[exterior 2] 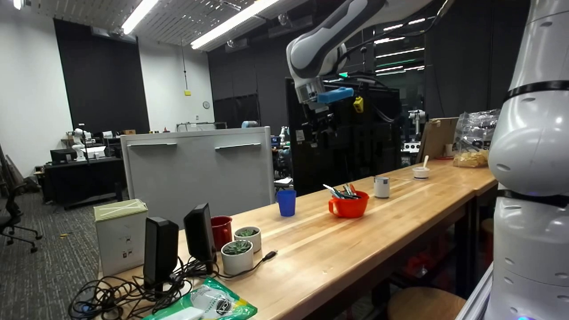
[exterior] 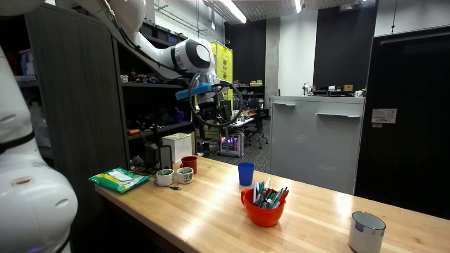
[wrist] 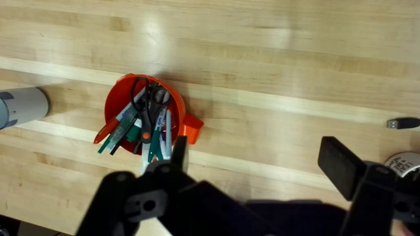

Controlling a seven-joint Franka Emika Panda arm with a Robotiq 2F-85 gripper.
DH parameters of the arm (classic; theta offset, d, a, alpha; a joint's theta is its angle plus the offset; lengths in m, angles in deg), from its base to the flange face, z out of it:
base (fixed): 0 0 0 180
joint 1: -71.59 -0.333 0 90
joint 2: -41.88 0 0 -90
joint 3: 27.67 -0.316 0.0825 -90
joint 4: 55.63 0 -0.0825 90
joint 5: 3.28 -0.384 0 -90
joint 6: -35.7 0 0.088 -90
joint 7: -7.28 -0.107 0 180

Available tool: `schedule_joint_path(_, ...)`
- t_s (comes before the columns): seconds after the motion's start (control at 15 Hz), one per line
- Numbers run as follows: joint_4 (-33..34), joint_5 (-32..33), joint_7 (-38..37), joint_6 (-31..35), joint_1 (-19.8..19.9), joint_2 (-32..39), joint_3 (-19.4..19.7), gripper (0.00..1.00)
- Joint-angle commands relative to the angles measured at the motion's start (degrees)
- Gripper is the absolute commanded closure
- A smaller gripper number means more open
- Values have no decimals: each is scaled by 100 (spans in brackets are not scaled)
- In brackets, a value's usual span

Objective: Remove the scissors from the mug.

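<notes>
Hovering above a table (wrist: 269,82), the gripper (wrist: 257,159) has its fingers (wrist: 341,167) wide apart

From left in the wrist view: a cup (wrist: 28,106); the red mug (wrist: 178,106), handle to the right, with the scissors (wrist: 147,121) inside it among pens (wrist: 107,129), dark loops toward the picture's top; then a plug (wrist: 403,123) and, near it, a pot (wrist: 403,163) partly out of view
</notes>
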Motion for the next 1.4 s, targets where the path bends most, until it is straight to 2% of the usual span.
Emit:
schedule_joint_path(0.0, 186, 118, -150, 151, 148, 346, 147, 0)
schedule_joint_path(0.07, 39, 3, -20, 128, 89, 170, 119, 0)
schedule_joint_path(0.73, 204, 41, -20, 172, 99, 469, 150, 0)
schedule_joint_path(0.93, 439, 92, -60, 219, 137, 747, 193, 0)
schedule_joint_path(1.33, 1400, 81, -149, -14, 231, 1718, 388, 0)
